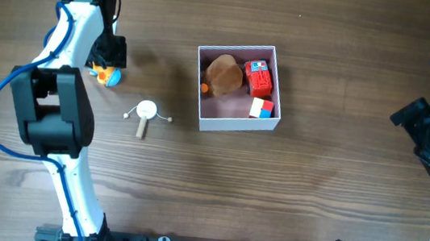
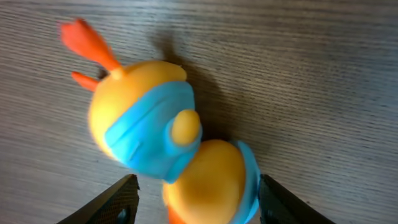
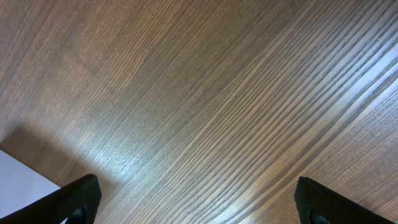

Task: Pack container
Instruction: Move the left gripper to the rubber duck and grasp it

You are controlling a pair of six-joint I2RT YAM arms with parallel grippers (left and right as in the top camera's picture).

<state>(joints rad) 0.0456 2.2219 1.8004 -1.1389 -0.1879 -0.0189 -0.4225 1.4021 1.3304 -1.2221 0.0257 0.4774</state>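
Near the middle of the wooden table (image 1: 319, 205) — the container (image 1: 239, 126), square and shallow, white outside, pink inside, no lid. Inside it: a brown lump (image 1: 224, 74) filling the left part, a red toy (image 1: 258, 77) in the upper right corner as seen from overhead, a red, white and blue block (image 1: 261, 108) in the lower right corner, and a small orange bit (image 1: 204, 88) against the left wall.

Well to the left of the container, lying on the table: a yellow toy figure (image 1: 106, 74) with blue bands and orange spikes. Over it, the left gripper (image 2: 198, 202), spread apart, one dark fingertip (image 2: 119, 202) on each side of the figure's lower half. Other fingertip just at the figure's blue edge; contact impossible to judge. Not clamped.

Between figure and container, lower in the overhead view: a small white peg (image 1: 146, 114) with a round head and thin wire arms, touching neither.

Far right, well apart from the container — the right gripper (image 3: 199, 202), fingers wide apart over bare wood grain, holding nothing. In the lower left of the right wrist view, a white corner (image 3: 18, 183), too little of it to identify.
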